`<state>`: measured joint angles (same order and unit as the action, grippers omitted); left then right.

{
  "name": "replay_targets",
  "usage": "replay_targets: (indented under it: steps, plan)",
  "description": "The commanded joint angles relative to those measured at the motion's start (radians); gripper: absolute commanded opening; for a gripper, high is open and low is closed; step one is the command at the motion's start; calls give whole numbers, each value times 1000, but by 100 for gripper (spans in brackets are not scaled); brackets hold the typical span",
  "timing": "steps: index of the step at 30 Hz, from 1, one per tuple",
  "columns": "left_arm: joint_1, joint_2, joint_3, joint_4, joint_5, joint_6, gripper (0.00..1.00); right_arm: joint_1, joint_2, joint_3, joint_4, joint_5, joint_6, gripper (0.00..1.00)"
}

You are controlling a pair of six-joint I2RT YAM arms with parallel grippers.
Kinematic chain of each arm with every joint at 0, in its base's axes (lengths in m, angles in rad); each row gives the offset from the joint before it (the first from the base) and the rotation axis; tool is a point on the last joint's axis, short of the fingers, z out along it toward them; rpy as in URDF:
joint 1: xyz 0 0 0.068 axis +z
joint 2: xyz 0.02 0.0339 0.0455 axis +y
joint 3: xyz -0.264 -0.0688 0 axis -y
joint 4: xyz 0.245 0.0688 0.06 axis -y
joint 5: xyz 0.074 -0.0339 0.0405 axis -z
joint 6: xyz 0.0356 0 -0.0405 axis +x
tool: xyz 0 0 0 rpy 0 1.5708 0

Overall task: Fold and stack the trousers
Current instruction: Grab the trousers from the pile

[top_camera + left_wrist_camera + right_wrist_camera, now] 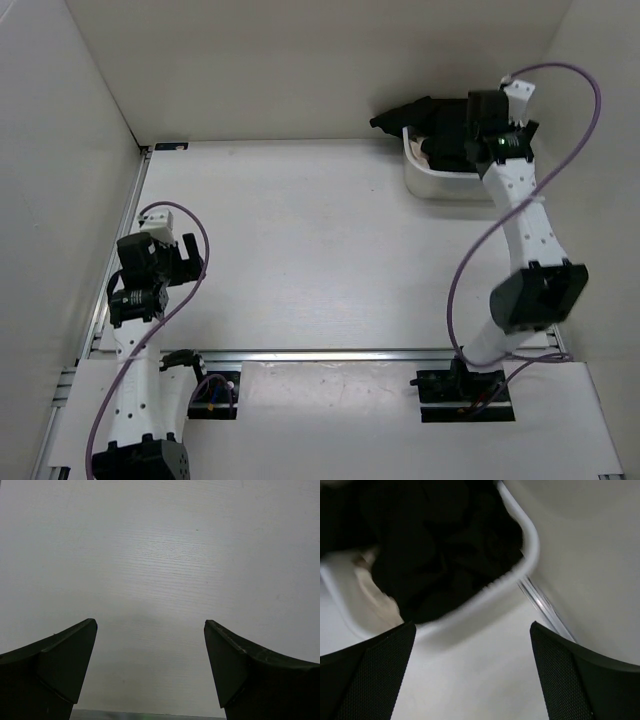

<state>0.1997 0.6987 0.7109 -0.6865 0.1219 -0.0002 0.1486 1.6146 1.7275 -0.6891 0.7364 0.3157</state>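
Plain white walls [300,60] enclose a white table [300,250].

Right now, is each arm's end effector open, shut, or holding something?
Left end effector: open, holding nothing.
Right end effector: open, holding nothing, poised at the white basket with the black trousers inside.

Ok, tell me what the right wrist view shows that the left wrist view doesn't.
Only the right wrist view: black trousers bunched in a white basket, a beige cloth beside them. Only the left wrist view: nothing extra. Both: the white table under an open, empty hand, the right hand in one, the left hand in the other.
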Motion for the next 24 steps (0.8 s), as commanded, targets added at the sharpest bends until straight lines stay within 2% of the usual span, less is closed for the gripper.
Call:
replay_targets:
  steps: [1,2,4,8,13,15,16,18,19,24]
  plan:
    - [-3,38,47,-24,42,0,100,-55,305,301,-5,-291,-135,99]
    - [-3,50,58,-24,56,0,100,-76,386,521,-44,-305,-144,99]
    - [-3,90,67,-24,67,0,100,-96,575,692,-85,-334,-155,99]
    - [6,142,96,-24,78,0,100,-124,631,575,118,-416,-101,99]
    - [24,180,105,-24,67,0,100,-142,797,678,85,-373,-55,98]
    - [33,191,105,-24,67,0,100,-142,797,656,85,-373,-55,85]
    - [33,191,116,-24,67,0,100,-142,785,644,85,-373,-44,55]
    - [43,191,116,-33,67,0,100,-142,730,615,106,-373,-44,24]
    - [43,191,116,-33,67,0,100,-142,708,585,106,-335,-44,0]
    - [43,167,125,-33,87,0,100,-124,504,550,117,-301,-93,0]
